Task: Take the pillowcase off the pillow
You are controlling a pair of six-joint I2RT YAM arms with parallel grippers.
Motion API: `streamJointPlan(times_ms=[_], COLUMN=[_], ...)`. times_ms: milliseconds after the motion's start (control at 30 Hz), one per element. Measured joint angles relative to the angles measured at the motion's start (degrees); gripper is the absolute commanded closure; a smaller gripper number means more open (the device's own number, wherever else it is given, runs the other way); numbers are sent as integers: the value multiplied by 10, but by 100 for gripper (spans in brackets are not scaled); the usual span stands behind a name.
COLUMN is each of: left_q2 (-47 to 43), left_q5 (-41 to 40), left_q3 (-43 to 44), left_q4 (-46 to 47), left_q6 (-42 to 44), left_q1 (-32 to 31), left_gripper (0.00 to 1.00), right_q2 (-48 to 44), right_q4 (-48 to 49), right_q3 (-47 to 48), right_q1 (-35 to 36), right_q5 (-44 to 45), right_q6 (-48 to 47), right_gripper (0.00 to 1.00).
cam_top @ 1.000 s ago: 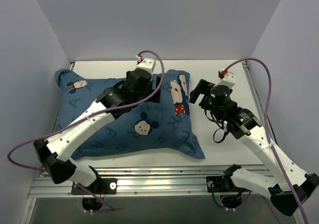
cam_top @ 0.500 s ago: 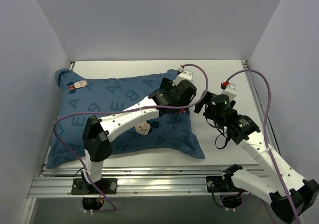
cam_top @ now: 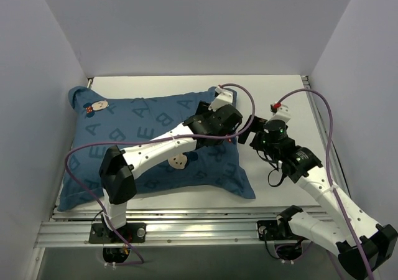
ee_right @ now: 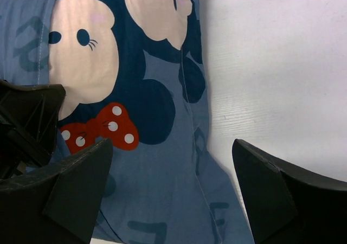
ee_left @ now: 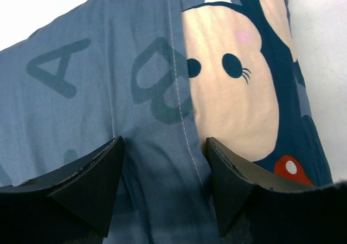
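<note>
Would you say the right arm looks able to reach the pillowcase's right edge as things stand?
Probably yes: the right fingers hang open just over that edge of the pillowcase, with nothing in between.

White arms, purple cables, black pointed claws

The right gripper hangs with its fingers spread wide above the right edge of the pillowcase. Two mouse faces and a red dotted bow show there. White table lies to the right
</note>
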Motion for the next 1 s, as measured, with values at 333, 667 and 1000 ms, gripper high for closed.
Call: streamJointPlan(times_ms=[333,667,1000], left_q2=[-61,-105,-116], left_q5=[-7,2,40], left_q3=[-38,-76,-113], left_q4=[-15,-24,-7], left_q6=[-12,-28,-45], left_q1=[9,17,34], left_gripper=[31,62,87], right_q2=[31,106,175], right_q4=[39,90,134], right_q3=[-2,2,43], right_q1=[0,35,84], right_q5=[-69,-112,-83], right_q6=[-35,-48,-49], right_gripper=[14,14,15])
